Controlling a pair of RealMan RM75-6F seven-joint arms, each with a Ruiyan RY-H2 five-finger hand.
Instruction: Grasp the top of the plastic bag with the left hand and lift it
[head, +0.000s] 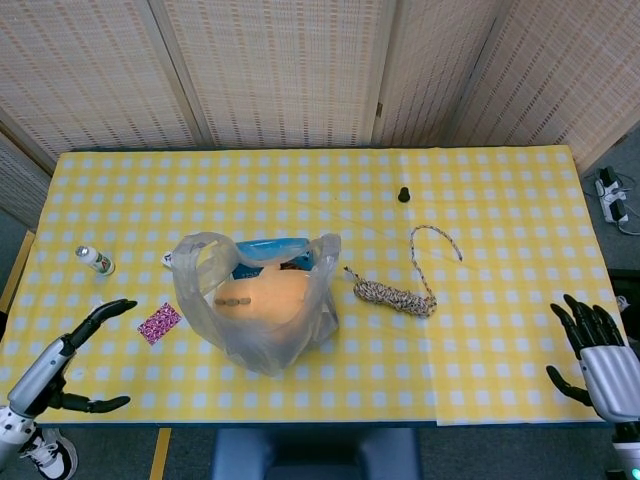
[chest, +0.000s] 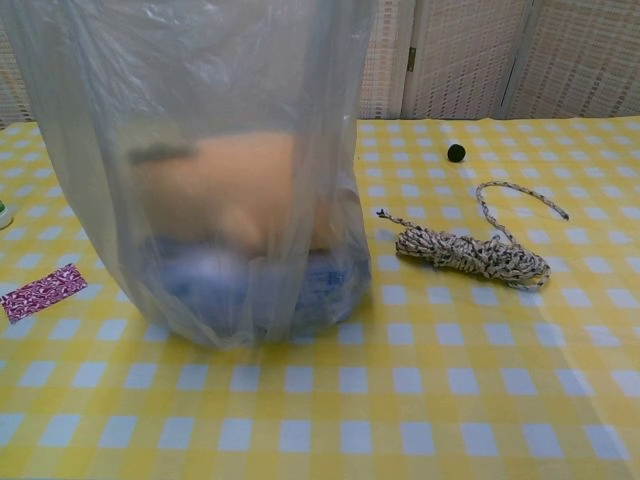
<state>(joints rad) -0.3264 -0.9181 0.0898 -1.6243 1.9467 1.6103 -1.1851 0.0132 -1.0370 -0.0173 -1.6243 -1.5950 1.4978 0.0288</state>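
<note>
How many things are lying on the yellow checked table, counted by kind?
Clear plastic bags with stuff inside: 1
Coiled speckled ropes: 1
Small white bottles with green caps: 1
Pink patterned packets: 1
Small black knobs: 1
Small white cards: 2
Total: 7

No legible text, brand, number or sign is appearing in either view. The small bottle (head: 96, 260) is showing a label band too small to read. The pink patterned packet (head: 159, 323) is showing only a speckled print. The blue package (head: 272, 249) inside the plastic bag (head: 256, 300) is showing no readable lettering.
</note>
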